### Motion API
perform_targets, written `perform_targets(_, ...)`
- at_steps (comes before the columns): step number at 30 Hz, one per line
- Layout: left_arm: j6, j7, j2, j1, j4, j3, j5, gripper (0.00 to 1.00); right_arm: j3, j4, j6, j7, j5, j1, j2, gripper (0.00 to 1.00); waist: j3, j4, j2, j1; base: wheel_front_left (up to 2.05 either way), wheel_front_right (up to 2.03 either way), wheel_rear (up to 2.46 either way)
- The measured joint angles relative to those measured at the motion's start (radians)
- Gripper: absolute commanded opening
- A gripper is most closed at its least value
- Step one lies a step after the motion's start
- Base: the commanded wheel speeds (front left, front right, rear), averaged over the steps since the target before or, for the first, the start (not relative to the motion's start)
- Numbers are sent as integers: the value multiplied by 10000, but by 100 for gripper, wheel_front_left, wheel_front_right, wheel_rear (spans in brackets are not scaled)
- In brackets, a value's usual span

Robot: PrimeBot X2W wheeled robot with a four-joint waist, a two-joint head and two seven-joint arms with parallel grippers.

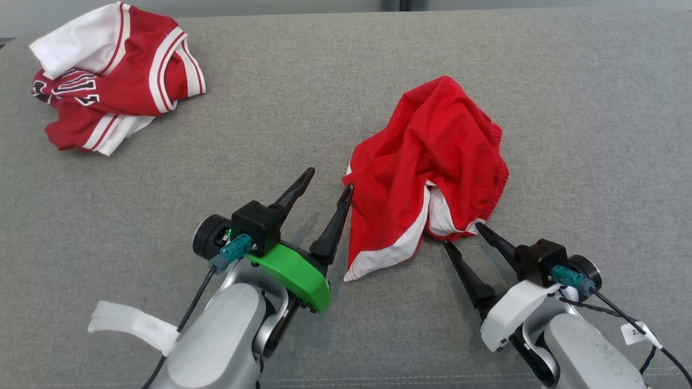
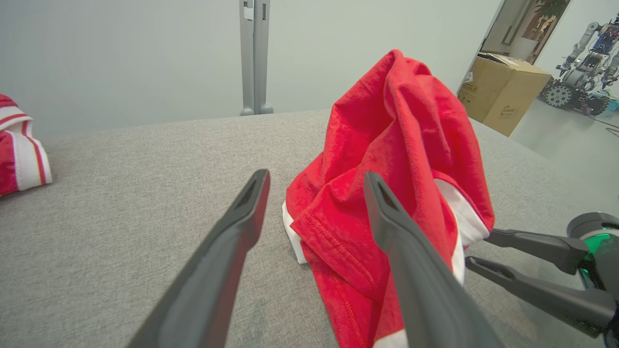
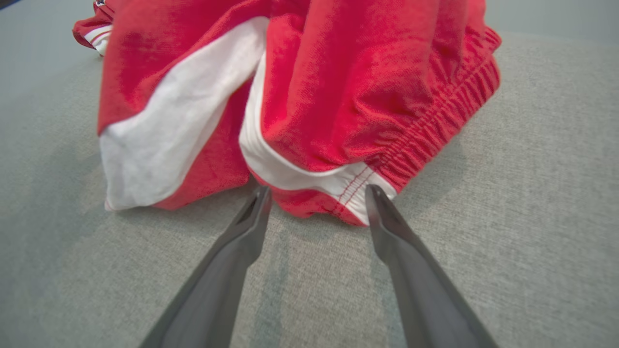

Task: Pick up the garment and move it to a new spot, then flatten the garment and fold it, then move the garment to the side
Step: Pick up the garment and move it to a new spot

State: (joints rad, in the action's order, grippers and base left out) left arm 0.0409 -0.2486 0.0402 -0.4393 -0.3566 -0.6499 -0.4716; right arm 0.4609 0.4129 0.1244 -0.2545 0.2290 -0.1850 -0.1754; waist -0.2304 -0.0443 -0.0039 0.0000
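While left claw point(image 1: 331, 178) and right claw point(image 1: 462, 234) are held apart, crumpled red-and-white cloth shorts point(image 1: 432, 146) at twelve o'clock must be pinched for flattening.

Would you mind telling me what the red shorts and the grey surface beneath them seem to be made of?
Red shorts: soft matte knit, perhaps cotton or polyester; fuzzy nap, gathered elastic waistband. Grey surface: matte woven fabric, fine weave visible.

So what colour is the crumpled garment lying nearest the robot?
The garment is red with white panels, best seen in the right wrist view.
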Motion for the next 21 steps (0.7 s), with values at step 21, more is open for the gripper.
perform_targets(21, -433, -4, 15, 586, 1062, 339, 190, 100, -378, 708, 0, 0, 640, -353, -140, 100, 52, -389, 0, 0, 0, 0, 0)
